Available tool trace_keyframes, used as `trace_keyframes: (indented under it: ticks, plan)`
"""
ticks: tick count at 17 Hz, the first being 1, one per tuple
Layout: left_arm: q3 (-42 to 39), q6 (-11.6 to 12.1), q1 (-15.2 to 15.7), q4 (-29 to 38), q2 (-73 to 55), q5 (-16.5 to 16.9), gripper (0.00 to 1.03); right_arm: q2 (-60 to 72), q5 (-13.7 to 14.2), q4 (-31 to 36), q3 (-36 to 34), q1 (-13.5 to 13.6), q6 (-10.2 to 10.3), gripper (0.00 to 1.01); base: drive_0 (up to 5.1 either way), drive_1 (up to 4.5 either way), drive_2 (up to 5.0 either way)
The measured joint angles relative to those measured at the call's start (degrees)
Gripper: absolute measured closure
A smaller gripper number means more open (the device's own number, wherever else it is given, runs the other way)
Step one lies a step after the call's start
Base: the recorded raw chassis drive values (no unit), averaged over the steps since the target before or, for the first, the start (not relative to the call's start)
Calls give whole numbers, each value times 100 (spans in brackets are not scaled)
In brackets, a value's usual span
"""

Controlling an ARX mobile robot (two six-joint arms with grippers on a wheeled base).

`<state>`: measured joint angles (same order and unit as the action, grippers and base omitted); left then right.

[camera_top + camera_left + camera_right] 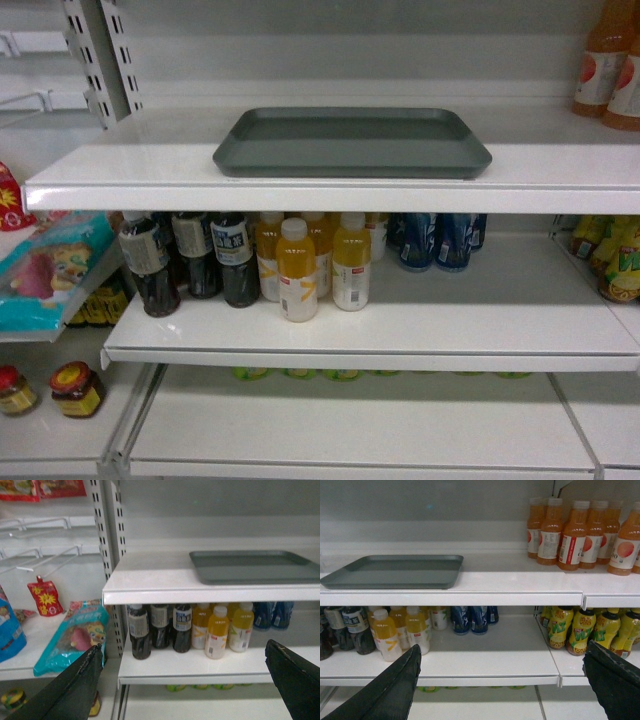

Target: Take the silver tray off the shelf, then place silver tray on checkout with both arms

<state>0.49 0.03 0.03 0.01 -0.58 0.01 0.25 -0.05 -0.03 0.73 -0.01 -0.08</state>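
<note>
Here the silver tray (pixel 352 142) lies flat on the shelf (pixel 120 175), near its front lip. The left claw (pixel 185 680) has its fingers (pixel 75 685) spread wide; the tray sits above it and to its right. The right claw (pixel 505 680) is likewise spread wide, the tray above and to its left. Bottles (pixel 297 270) stand on the board below the tray, ahead of both claws.
</note>
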Motion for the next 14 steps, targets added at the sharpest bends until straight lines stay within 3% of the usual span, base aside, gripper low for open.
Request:
trace_keyframes:
  ticks: [14]
  plan:
    - [0, -2, 0, -20, 0, -2, 5, 0, 4, -15, 0, 0, 4, 3, 0, 0, 0]
